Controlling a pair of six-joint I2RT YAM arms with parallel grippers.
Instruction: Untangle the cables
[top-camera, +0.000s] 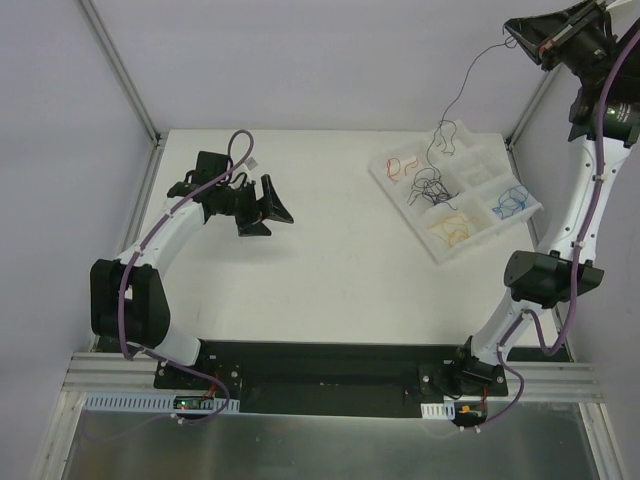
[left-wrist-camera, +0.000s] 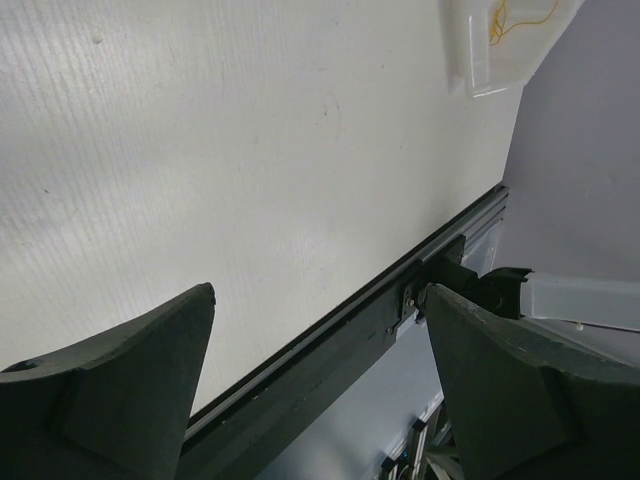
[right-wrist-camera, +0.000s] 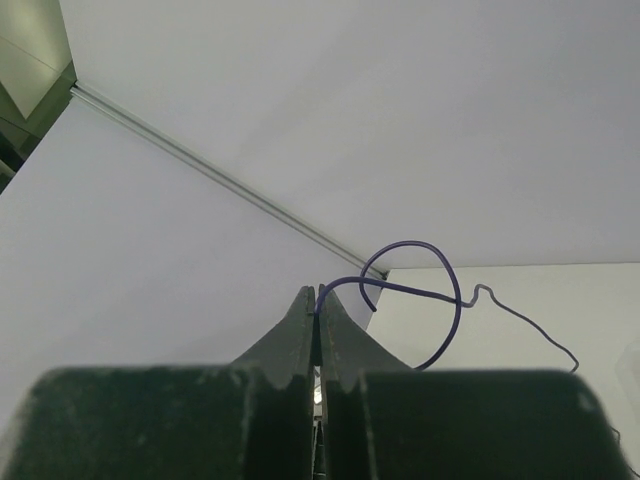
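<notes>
**Purple cable hanging from the raised right gripper**

Purple cable (right-wrist-camera: 459, 298) is curling into a loop just past the fingertips of the right gripper (right-wrist-camera: 318, 300), whose jaws are pressing together on the wire's end. That arm is reaching high above the far right corner of the table (top-camera: 330, 280). From there the wire is trailing down to the white tray (top-camera: 405, 213), where it is meeting a dark tangle (top-camera: 432, 185) in a middle compartment. A red cable (top-camera: 400, 165), a yellow cable (top-camera: 452, 228) and a blue cable (top-camera: 510, 203) are lying in separate compartments. The left gripper (top-camera: 268, 212) is hovering over the table's left half, well apart from the tray, jaws spread wide and holding nothing.
</notes>
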